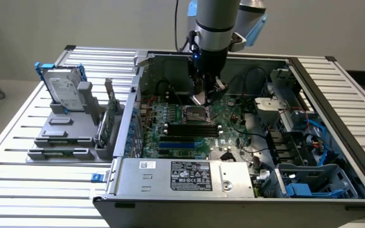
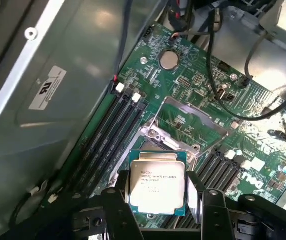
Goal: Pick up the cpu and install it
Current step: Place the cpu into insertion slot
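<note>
Tool (image 2: 159,202) clamped on two opposite edges of the cpu (image 2: 157,181), which hangs above the motherboard (image 2: 193,75) near the open socket (image 2: 175,131). The metal top faces away from the board, print legible; the chip is nearly square, so it has no clear long axis. Its edges appear turned relative to the socket frame: lowered so, it may seat askew and bend contacts; the thin edge grip may also slip

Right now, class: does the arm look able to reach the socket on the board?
Probably yes. The gripper holds the chip just above the socket, whose metal lid looks swung open; the black cables lie off to one side, so nothing seems to block the way down.
</note>
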